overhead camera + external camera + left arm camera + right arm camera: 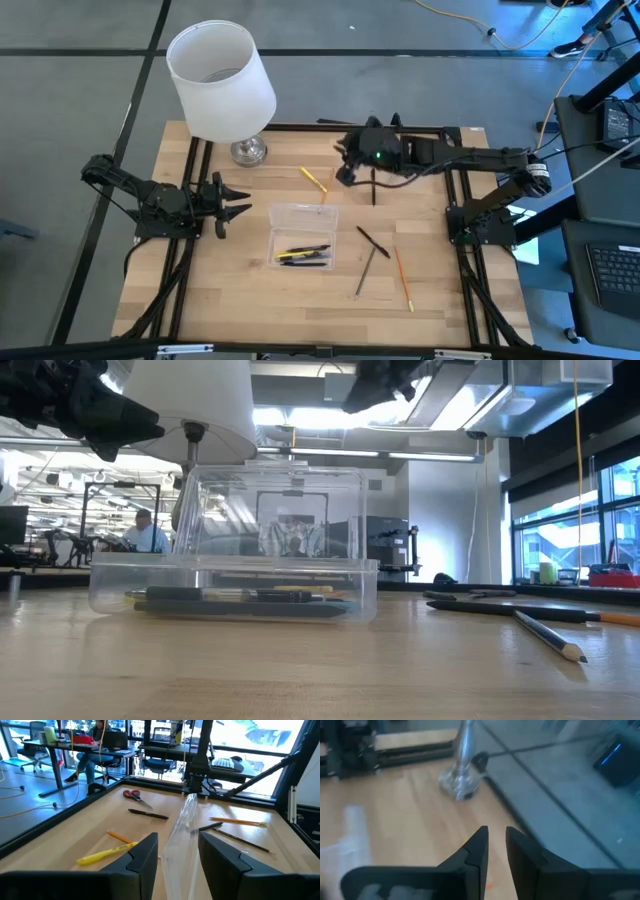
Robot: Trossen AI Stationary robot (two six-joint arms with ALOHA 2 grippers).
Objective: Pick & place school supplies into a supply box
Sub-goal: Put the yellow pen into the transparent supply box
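Pens (pixel 302 255) lie in clear box (pixel 303 214) mid-frame; lamp (pixel 221 80) upper left; my left gripper (pixel 232 204) fingers apart, right gripper (pixel 345 172) nearly together, empty.

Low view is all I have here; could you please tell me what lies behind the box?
Observer: A yellow pen lies beyond the box, toward the lamp.
Operator: Thanks. Where is the left gripper?
Observer: The left gripper is open, just left of the box.
Operator: And the right one?
Observer: The right gripper hovers past the yellow pen, away from the box.
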